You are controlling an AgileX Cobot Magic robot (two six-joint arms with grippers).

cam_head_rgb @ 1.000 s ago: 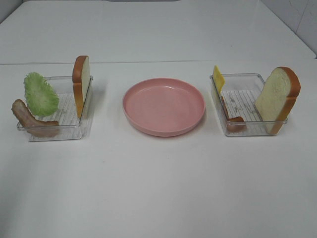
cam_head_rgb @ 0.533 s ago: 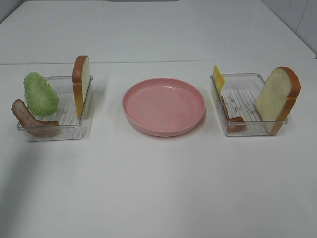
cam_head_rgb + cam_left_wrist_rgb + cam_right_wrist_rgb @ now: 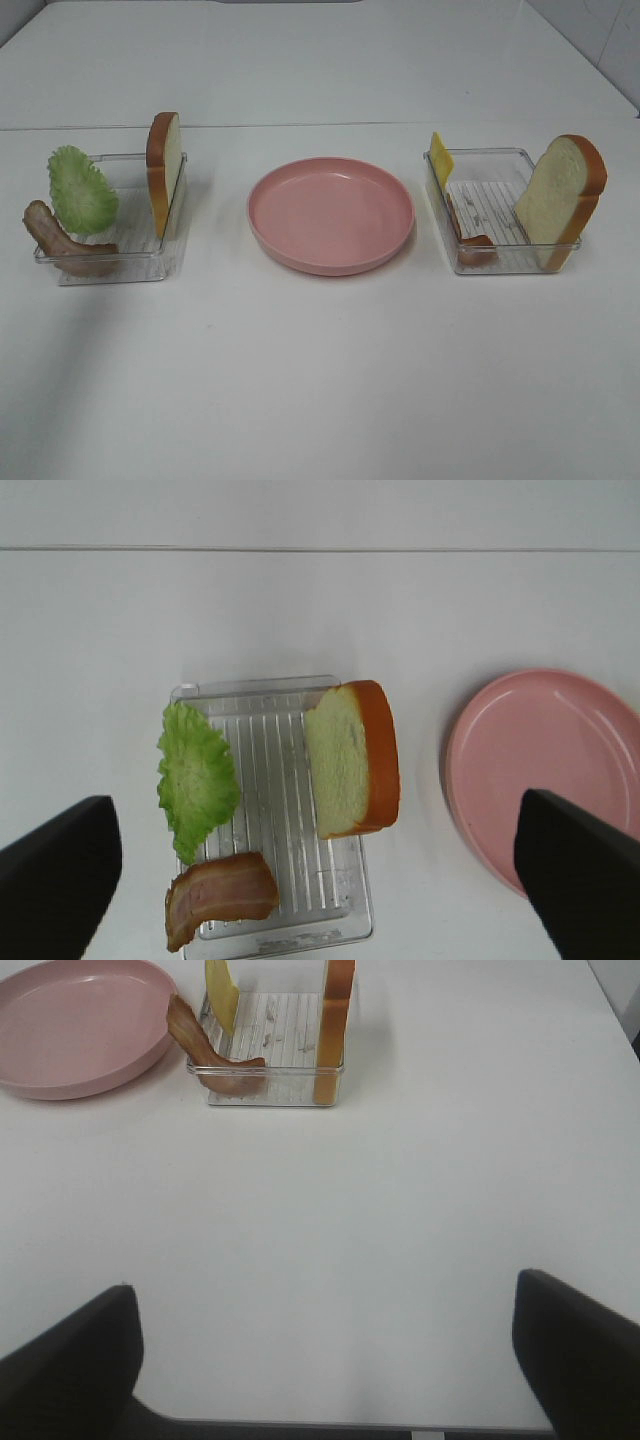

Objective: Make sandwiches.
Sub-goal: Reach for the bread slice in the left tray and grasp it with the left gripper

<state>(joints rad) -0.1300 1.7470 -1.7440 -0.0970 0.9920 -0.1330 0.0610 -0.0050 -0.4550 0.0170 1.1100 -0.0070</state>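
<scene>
The sandwich parts lie apart in two clear trays. In the left tray (image 3: 140, 268) a bread slice (image 3: 165, 170) stands on edge beside a green lettuce leaf (image 3: 82, 190) and a bacon strip (image 3: 62, 243). My left gripper (image 3: 315, 810) hovers open high above this tray, over the bread slice (image 3: 350, 760), lettuce (image 3: 197, 780) and bacon (image 3: 220, 895). The right tray (image 3: 500, 265) holds a leaning bread slice (image 3: 560, 198), a yellow cheese slice (image 3: 440, 157) and a bacon strip (image 3: 470, 243). My right gripper (image 3: 322, 1290) is open over bare table, well short of that tray (image 3: 270, 1095).
A round pink plate (image 3: 330, 213) with nothing on it sits between the two trays. White table stretches in front of the trays and the plate. Neither arm shows in the exterior high view.
</scene>
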